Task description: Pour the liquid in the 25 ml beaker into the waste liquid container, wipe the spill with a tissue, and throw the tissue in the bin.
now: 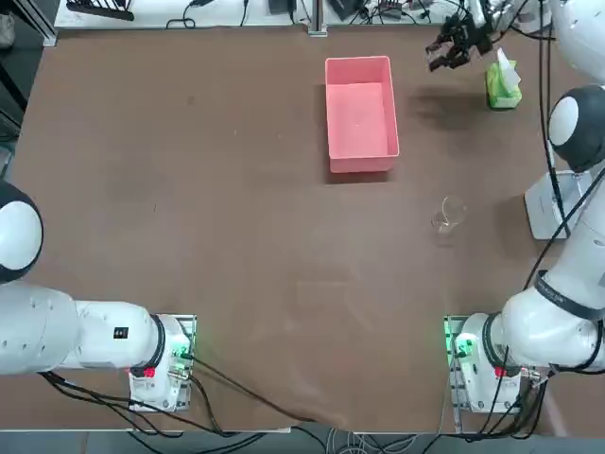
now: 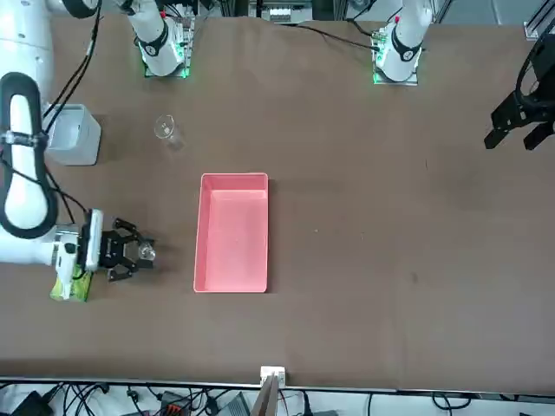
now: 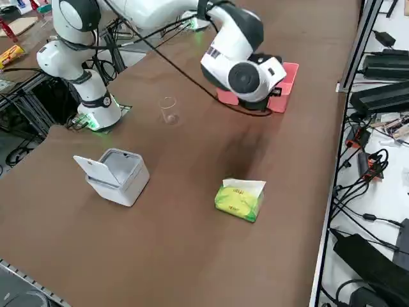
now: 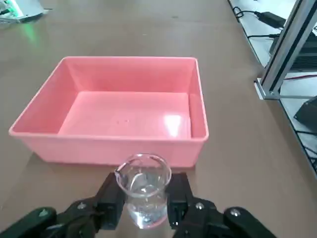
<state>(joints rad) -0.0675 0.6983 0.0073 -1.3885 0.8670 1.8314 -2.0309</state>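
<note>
Pouring is not done yet. The right gripper is clamped on the 25 ml beaker, one finger on each side, and holds it upright above the table near the waste liquid container. A little liquid sits in the beaker. The pink tray looks dry inside. No spill shows. The tissue pack and the bin wait untouched, so pouring, wiping and throwing away are all left.
</note>
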